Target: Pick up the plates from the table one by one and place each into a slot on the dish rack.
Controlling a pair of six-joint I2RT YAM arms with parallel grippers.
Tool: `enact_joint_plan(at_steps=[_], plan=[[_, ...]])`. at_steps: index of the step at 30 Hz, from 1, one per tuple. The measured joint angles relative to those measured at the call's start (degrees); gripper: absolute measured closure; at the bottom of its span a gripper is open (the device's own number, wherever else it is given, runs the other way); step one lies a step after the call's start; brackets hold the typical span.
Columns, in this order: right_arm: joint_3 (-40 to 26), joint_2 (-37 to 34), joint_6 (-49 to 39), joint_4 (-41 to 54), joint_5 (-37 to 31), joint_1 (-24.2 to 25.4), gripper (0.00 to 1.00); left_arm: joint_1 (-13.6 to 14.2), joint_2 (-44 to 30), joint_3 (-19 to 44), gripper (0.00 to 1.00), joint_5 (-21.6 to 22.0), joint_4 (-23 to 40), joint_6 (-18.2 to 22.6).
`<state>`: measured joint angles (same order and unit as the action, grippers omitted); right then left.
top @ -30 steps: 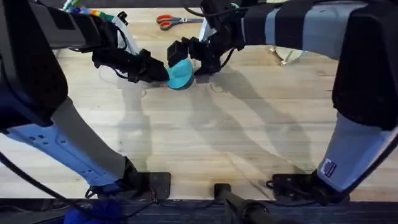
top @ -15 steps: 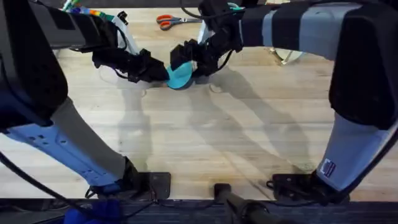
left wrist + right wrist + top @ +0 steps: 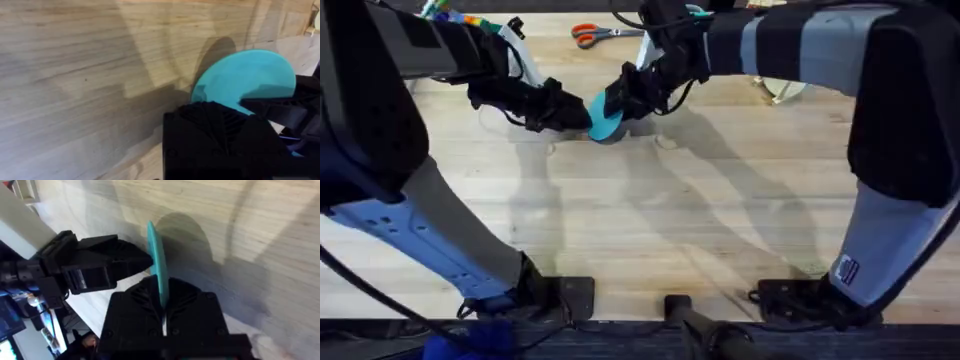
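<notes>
A teal-blue plate (image 3: 603,122) is held on edge above the far middle of the table (image 3: 720,220). My left gripper (image 3: 582,115) grips its left rim, shut on it. My right gripper (image 3: 618,103) comes in from the right, shut on the opposite rim. The right wrist view shows the plate (image 3: 157,265) edge-on between my right fingers, with the left gripper (image 3: 142,260) against its face. The left wrist view shows the plate (image 3: 240,80) rising behind my left finger, and the right gripper (image 3: 270,107) across its lower edge. The dish rack is hidden.
Orange-handled scissors (image 3: 595,33) lie at the far edge. Colourful items (image 3: 450,15) sit at the far left corner. A pale object (image 3: 782,90) shows partly behind the right arm. Both arm bases stand at the near edge, with bare wood between.
The right gripper moved in from the right and shut on the teal plate. The left gripper stayed in place, holding the plate.
</notes>
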<state>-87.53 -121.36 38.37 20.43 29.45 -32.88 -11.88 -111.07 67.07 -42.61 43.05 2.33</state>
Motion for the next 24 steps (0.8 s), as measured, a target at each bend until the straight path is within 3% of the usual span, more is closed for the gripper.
enact_joint_plan(at_steps=[21,24], plan=[[0.0,0.0,-0.6,0.0,0.1,0.0,0.972,0.0,0.1,0.1,0.96,0.1,1.0,0.3],[0.0,0.0,-1.9,0.0,0.1,0.0,0.972,0.1,1.2,0.0,0.96,2.0,3.1,1.0]])
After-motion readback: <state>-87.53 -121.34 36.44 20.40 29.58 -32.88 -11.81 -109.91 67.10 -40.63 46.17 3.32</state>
